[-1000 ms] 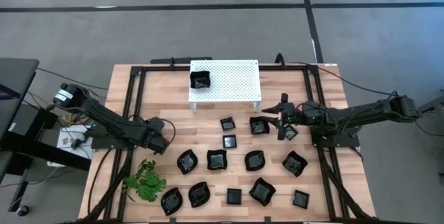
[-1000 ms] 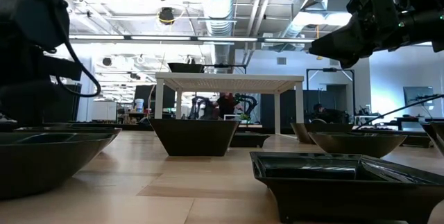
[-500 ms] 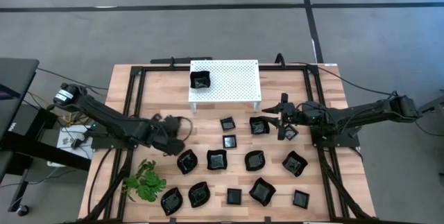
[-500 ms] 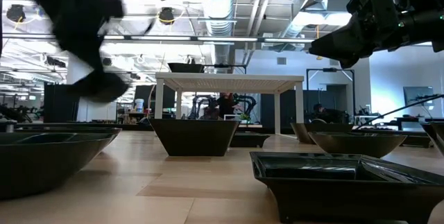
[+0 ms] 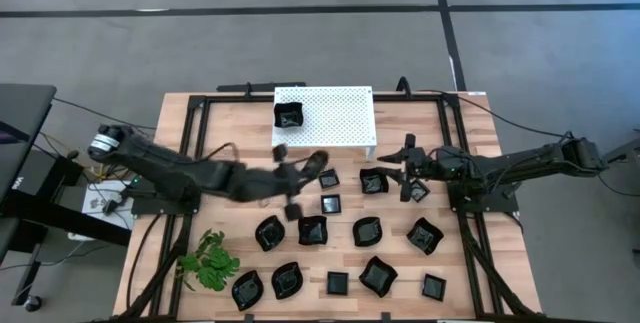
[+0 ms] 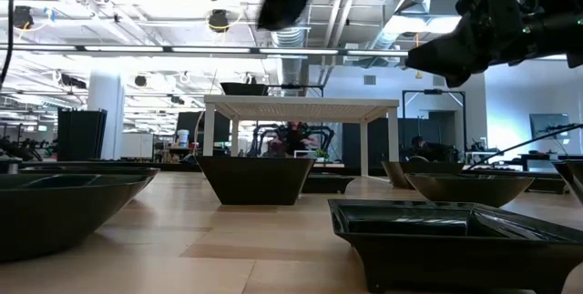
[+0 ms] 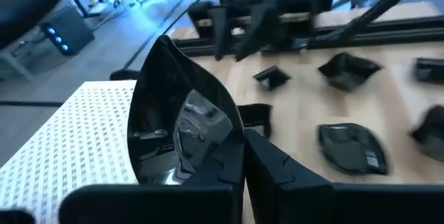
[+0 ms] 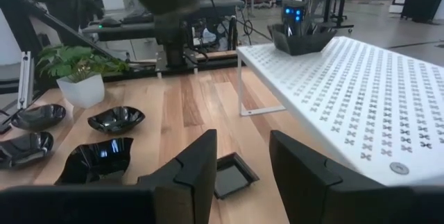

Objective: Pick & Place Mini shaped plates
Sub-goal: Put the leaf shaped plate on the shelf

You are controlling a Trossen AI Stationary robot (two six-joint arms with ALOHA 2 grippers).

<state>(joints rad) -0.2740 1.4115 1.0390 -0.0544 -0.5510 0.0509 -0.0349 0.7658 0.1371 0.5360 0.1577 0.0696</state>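
Even, bright overhead light is cast across the wooden table (image 5: 230, 123), with only faint shadows. The left arm (image 5: 200, 175) is smeared by motion blur in the high and low views. Ceiling light strips (image 6: 182, 50) are blown out; glare is reflected on the glossy black plates (image 8: 116, 118).

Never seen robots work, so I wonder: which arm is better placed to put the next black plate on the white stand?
Probably the left: its end effector grips a black plate close to the white stand. The right end effector is open and empty.
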